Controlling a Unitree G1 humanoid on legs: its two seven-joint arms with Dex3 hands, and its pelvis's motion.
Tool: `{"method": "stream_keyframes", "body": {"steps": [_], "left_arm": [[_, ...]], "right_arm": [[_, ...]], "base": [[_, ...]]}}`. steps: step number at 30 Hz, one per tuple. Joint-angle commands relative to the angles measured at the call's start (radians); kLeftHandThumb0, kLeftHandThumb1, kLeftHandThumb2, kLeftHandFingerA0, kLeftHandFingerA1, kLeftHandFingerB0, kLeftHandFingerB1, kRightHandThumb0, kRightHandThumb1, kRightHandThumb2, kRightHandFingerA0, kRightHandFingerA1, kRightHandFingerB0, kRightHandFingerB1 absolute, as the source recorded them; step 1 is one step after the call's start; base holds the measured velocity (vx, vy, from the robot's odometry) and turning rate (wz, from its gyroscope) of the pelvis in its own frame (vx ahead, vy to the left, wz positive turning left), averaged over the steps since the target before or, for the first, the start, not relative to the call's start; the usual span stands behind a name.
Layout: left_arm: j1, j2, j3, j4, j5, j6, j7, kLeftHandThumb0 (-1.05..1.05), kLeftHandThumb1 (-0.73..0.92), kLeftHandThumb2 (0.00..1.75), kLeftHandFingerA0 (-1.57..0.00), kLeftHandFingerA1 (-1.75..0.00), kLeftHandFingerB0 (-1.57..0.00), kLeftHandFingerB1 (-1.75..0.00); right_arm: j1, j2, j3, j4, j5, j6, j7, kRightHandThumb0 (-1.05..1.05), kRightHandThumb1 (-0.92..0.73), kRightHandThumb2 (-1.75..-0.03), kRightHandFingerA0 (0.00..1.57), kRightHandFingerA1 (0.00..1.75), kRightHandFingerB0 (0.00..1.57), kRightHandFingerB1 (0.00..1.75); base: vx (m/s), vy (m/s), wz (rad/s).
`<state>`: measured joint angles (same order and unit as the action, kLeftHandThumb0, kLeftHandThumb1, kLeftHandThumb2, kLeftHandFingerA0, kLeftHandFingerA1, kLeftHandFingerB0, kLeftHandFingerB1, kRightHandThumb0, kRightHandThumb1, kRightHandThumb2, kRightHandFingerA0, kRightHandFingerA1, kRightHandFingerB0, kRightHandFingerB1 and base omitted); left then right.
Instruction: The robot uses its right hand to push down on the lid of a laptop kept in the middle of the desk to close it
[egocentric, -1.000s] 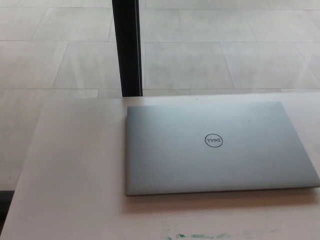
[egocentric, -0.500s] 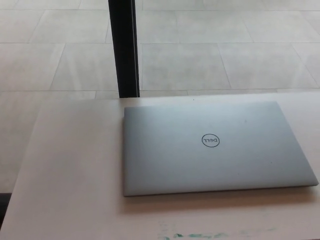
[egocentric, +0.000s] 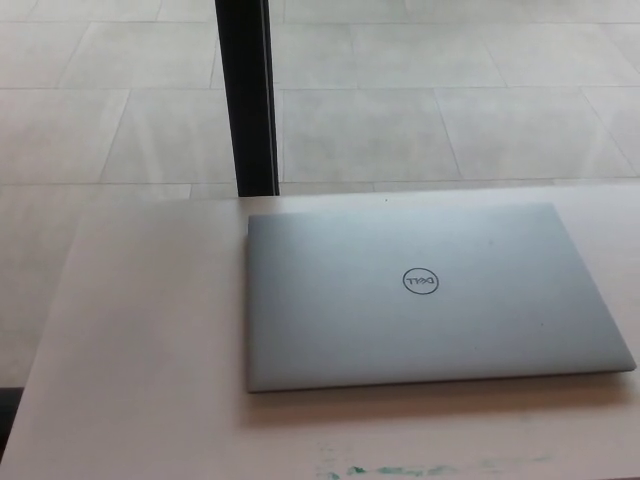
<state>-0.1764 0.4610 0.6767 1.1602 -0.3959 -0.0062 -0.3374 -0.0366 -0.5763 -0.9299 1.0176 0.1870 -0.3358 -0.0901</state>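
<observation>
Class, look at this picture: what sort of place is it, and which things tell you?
Probably an office or lab: a closed silver laptop on a pale desk, a tiled floor, and a black post behind.

One camera looked down from the robot's head, facing forward over the desk (egocentric: 140, 330). It sat close above the laptop (egocentric: 430, 295), with the floor (egocentric: 450, 110) and a dark post (egocentric: 247, 95) beyond.

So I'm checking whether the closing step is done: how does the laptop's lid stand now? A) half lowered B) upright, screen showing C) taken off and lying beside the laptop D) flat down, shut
D: the laptop lies flat on the desk, its lid fully down with the round logo facing up; no screen or keyboard shows.
</observation>
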Motion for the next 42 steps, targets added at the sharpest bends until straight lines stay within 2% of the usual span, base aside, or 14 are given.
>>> {"method": "stream_keyframes", "body": {"steps": [1, 9, 10, 17, 18, 19, 31, 32, 34, 36, 37, 39, 40, 42], "left_arm": [[0.01, 0.014, -0.001, 0.013, -0.016, -0.003, 0.007, -1.05, 0.86, 0.75, -0.4, -0.46, -0.32, -0.38], [0.009, 0.011, -0.001, 0.016, -0.022, -0.007, 0.01, -1.05, 0.87, 0.75, -0.39, -0.44, -0.31, -0.38], [0.008, 0.011, 0.0, 0.018, -0.025, -0.006, 0.011, -1.05, 0.88, 0.75, -0.39, -0.45, -0.3, -0.37], [0.007, 0.001, 0.001, 0.01, -0.033, -0.014, 0.02, -1.05, 0.89, 0.75, -0.36, -0.43, -0.28, -0.36], [0.006, 0.001, 0.004, 0.012, -0.036, -0.012, 0.02, -1.05, 0.87, 0.76, -0.38, -0.44, -0.28, -0.36], [0.004, 0.001, 0.006, 0.017, -0.039, -0.009, 0.022, -1.05, 0.87, 0.76, -0.38, -0.44, -0.29, -0.36], [0.012, -0.002, 0.004, 0.015, -0.05, -0.006, 0.022, -1.05, 0.87, 0.77, -0.37, -0.44, -0.28, -0.36], [0.013, -0.004, 0.003, 0.013, -0.051, -0.01, 0.021, -1.05, 0.88, 0.76, -0.37, -0.45, -0.28, -0.37], [0.015, -0.005, 0.006, 0.011, -0.057, -0.013, 0.012, -1.05, 0.87, 0.76, -0.36, -0.46, -0.27, -0.38], [0.021, -0.006, 0.003, 0.008, -0.056, -0.016, 0.007, -1.05, 0.85, 0.76, -0.35, -0.45, -0.26, -0.38], [0.022, -0.005, -0.002, 0.007, -0.05, -0.018, 0.012, -1.05, 0.86, 0.77, -0.35, -0.44, -0.26, -0.37], [0.016, -0.002, -0.003, 0.017, -0.049, -0.023, 0.013, -1.05, 0.87, 0.78, -0.37, -0.43, -0.28, -0.36], [0.014, -0.001, -0.003, 0.012, -0.05, -0.019, 0.015, -1.05, 0.87, 0.78, -0.37, -0.44, -0.28, -0.37], [0.014, -0.002, -0.003, 0.007, -0.052, -0.018, 0.015, -1.05, 0.87, 0.81, -0.38, -0.46, -0.27, -0.38]], "right_arm": [[0.0, 0.013, 0.002, 0.009, 0.095, 0.034, 0.021, -0.89, -0.9, -0.68, 0.62, 1.1, 0.45, 0.73], [-0.015, -0.018, 0.032, 0.071, 0.117, 0.026, 0.004, -0.97, -0.71, -1.0, 0.66, 1.04, 0.47, 0.75], [-0.016, -0.017, 0.032, 0.071, 0.124, 0.024, 0.004, -0.9, -0.92, -0.66, 0.66, 1.11, 0.5, 0.76], [-0.013, -0.009, 0.041, 0.042, 0.153, 0.018, 0.007, -0.92, -0.89, -0.67, 0.66, 1.12, 0.75, 0.76], [-0.014, -0.008, 0.043, 0.037, 0.158, 0.024, 0.007, -0.91, -0.71, -1.18, 0.73, 1.02, 0.81, 0.8], [-0.014, -0.005, 0.043, 0.028, 0.166, 0.035, 0.009, -0.92, -0.88, -0.67, 0.66, 1.04, 0.74, 0.73], [-0.009, -0.009, 0.058, 0.027, 0.197, 0.036, 0.032, -0.9, -0.87, -0.67, 0.74, 1.11, 0.79, 0.74], [-0.006, -0.007, 0.069, 0.022, 0.184, 0.035, 0.015, -0.86, -0.68, -1.16, 0.78, 1.05, 0.84, 0.8], [-0.003, -0.007, 0.073, 0.023, 0.192, 0.035, 0.034, -0.91, -0.88, -0.67, 0.74, 1.09, 0.78, 0.74], [0.01, -0.004, 0.073, 0.013, 0.2, 0.039, 0.038, -0.86, -0.71, -1.19, 0.82, 1.06, 0.79, 0.78], [0.013, 0.001, 0.078, 0.0, 0.196, 0.038, 0.027, -0.9, -0.87, -0.67, 0.75, 1.09, 0.78, 0.74], [0.013, 0.005, 0.072, -0.013, 0.211, 0.043, 0.029, -0.87, -0.7, -1.17, 0.81, 1.04, 0.82, 0.8], [0.016, 0.003, 0.079, -0.017, 0.204, 0.049, 0.026, -0.9, -0.87, -0.67, 0.74, 1.05, 0.77, 0.74], [0.019, 0.004, 0.083, -0.023, 0.206, 0.05, 0.026, -0.88, -0.87, -0.67, 0.74, 1.05, 0.76, 0.75]], "base": [[0.0, 0.0, 0.0], [0.0, 0.0, 0.0], [0.0, 0.0, 0.0], [0.0, 0.0, 0.0], [0.0, 0.0, 0.0], [0.0, 0.0, 0.0], [0.0, 0.0, 0.0], [0.0, 0.0, 0.0], [0.0, 0.0, 0.0], [0.0, 0.0, 0.0], [0.0, 0.0, 0.0], [0.0, 0.0, 0.0], [0.0, 0.0, 0.0], [0.0, 0.0, 0.0]]}}
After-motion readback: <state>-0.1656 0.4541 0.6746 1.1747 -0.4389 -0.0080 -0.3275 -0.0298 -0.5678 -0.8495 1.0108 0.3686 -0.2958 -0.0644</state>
